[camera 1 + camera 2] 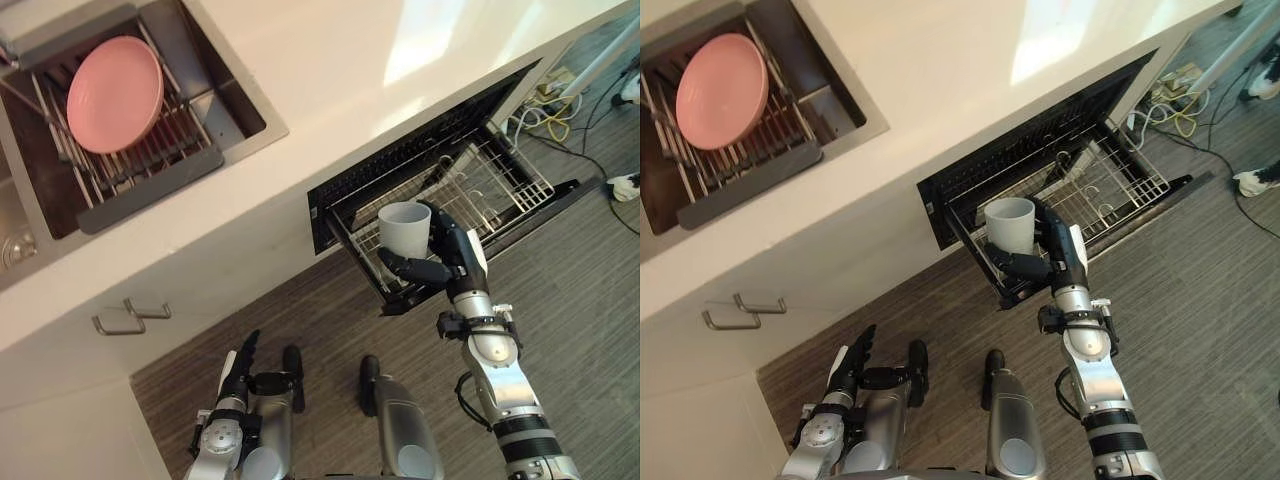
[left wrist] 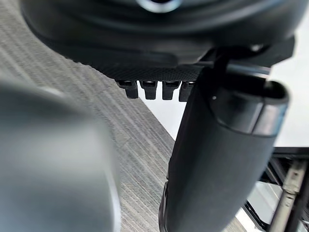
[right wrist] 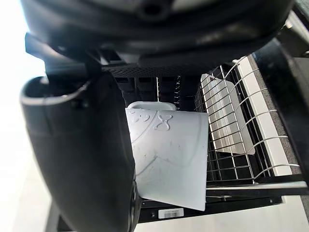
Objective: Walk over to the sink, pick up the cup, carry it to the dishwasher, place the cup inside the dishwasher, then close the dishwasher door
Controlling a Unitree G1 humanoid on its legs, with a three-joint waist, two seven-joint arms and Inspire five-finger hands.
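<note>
A pale grey cup [image 1: 404, 229] stands upright in my right hand [image 1: 445, 256], whose fingers and thumb curl round its side. It hangs just above the front left corner of the dishwasher's pulled-out wire rack [image 1: 505, 180]. The right wrist view has the cup [image 3: 169, 154] pinched between thumb and fingers [image 3: 166, 89], with the rack [image 3: 231, 140] beyond it. The dishwasher [image 1: 1040, 130] sits under the white counter [image 1: 330, 90], its drawer open. My left hand [image 1: 240, 372] hangs low by my side with fingers [image 2: 149, 88] straight and nothing in it.
A sink [image 1: 235, 105] in the counter at upper left holds a dish rack [image 1: 150, 165] with a pink plate [image 1: 114, 93]. Cabinet handles [image 1: 130, 318] show below the counter. Cables [image 1: 550, 110] lie on the grey wood floor [image 1: 580, 280] at the far right.
</note>
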